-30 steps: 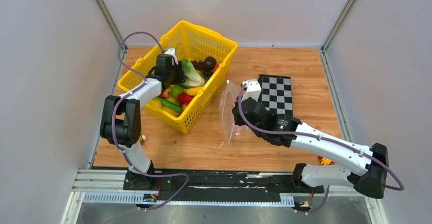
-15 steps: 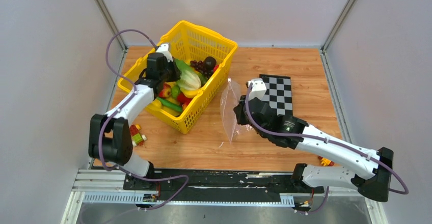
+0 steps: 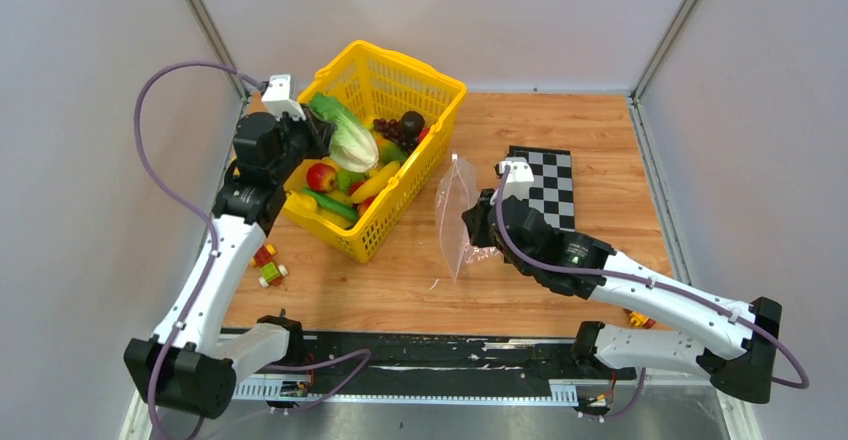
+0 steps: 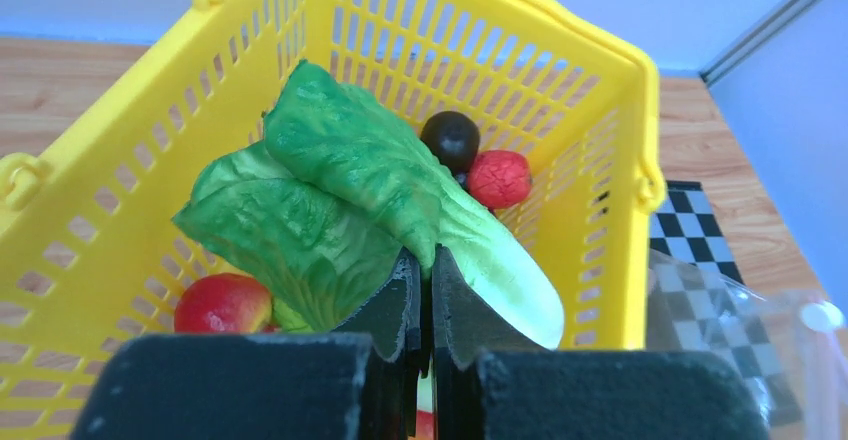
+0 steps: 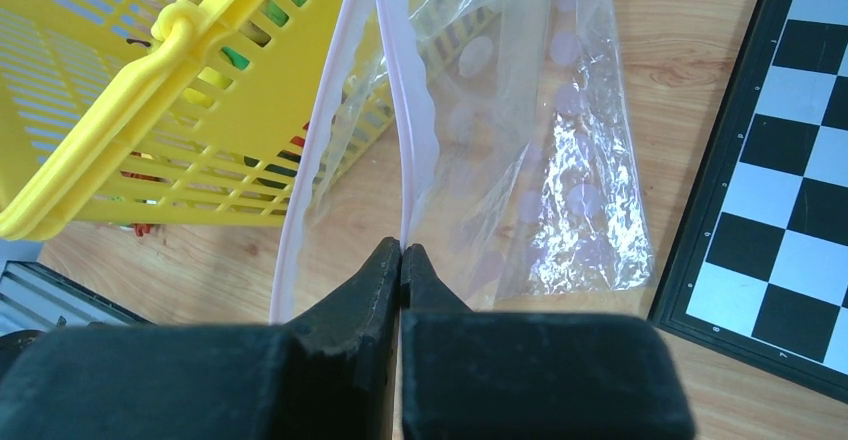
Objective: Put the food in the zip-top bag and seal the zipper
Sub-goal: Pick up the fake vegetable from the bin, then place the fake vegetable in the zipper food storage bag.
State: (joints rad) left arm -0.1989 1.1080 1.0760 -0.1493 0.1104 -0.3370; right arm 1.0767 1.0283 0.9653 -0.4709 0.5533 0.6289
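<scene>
My left gripper (image 3: 318, 132) is shut on the green lettuce (image 3: 345, 134) and holds it above the yellow basket; the left wrist view shows its jaws (image 4: 421, 260) pinching a leaf of the lettuce (image 4: 340, 180). My right gripper (image 3: 474, 222) is shut on one side of the pink zipper (image 5: 398, 110) of the zip-top bag (image 3: 453, 215), holding it upright on the table right of the basket. The bag's mouth (image 5: 345, 110) gapes open in the right wrist view. Bananas (image 3: 377, 182), a red fruit (image 3: 321, 176), a cucumber (image 3: 328, 205) and grapes (image 3: 392, 128) lie in the basket.
The yellow mesh basket (image 3: 440, 85) stands at the back left. A chessboard (image 3: 545, 185) lies behind the right gripper. Small toy blocks (image 3: 267, 265) lie on the table's left side, and another (image 3: 636, 315) near the right arm's base.
My left gripper has lifted the lettuce up out of the basket and drawn it back to the left. My right gripper has held the bag, shifting slightly toward me.
</scene>
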